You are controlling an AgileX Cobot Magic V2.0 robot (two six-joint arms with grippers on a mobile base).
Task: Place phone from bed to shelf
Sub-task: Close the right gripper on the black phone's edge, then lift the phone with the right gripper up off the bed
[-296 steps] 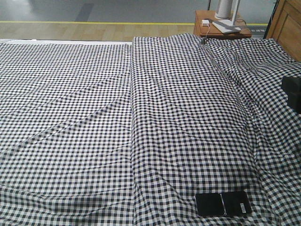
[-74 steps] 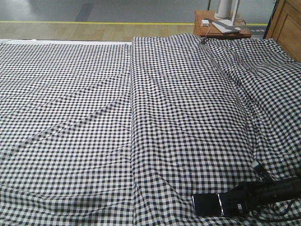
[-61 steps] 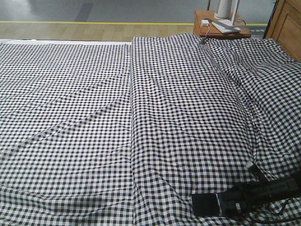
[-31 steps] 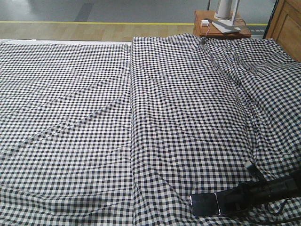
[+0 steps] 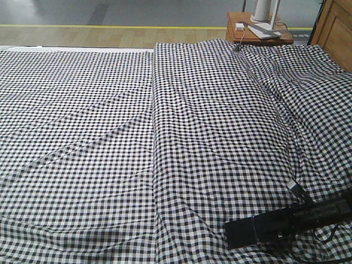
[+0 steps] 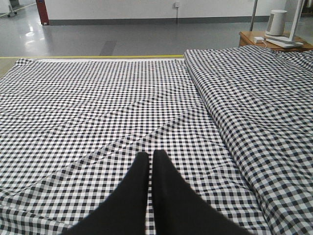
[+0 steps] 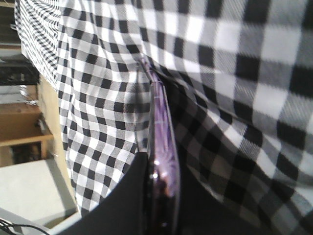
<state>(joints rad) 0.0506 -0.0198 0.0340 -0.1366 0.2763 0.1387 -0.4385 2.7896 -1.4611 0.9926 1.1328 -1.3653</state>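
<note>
The phone (image 5: 241,233), a slim black slab, is at the front right of the checked bed (image 5: 110,137). My right gripper (image 5: 273,225) reaches in from the right and is shut on the phone's right half. In the right wrist view the phone (image 7: 164,147) is edge-on, its pinkish rim pinched between two black fingers (image 7: 122,196), with the right gripper (image 7: 164,169) over gingham fabric. A pale wood board (image 7: 24,139), apparently part of the shelf, shows beyond the bed's edge. My left gripper (image 6: 150,157) hovers shut and empty over the bed (image 6: 98,98).
A long raised fold (image 5: 157,137) runs down the bed's middle. A small orange-brown side table (image 5: 236,34) with white items stands behind the bed. A wooden cabinet (image 5: 336,27) is at the back right. Grey floor with a yellow line lies beyond.
The right arm came in from the right and closed on the phone. The phone slid slightly left and now sits tilted in the grip, its pale crease line still faintly visible.
</note>
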